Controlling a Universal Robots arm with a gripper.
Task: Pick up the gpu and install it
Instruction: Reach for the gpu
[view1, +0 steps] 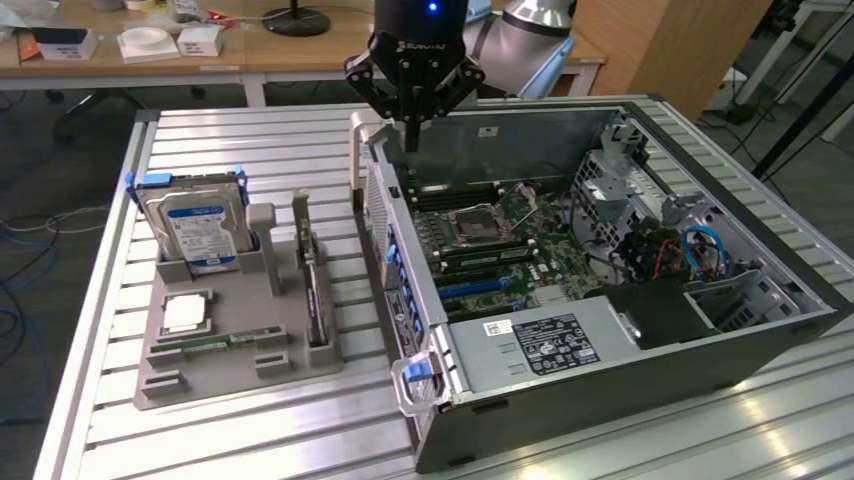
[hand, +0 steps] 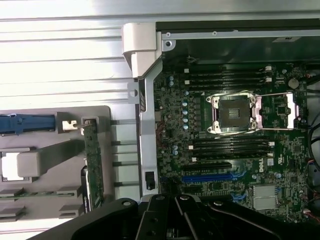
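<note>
One step: pickup approach; gpu (view1: 315, 290) untouched, lower left.
Jaws: closed, empty, upper centre.
Need: open jaws, aligned over gpu.

Ribbed aluminium tabletop (view1: 240, 150) up front. Wooden desk (view1: 307, 55) behind, with white boxes (view1: 147, 42) and black lamp base (view1: 296, 20). Dark floor (view1: 34, 290), loose cables (view1: 34, 225).
</note>
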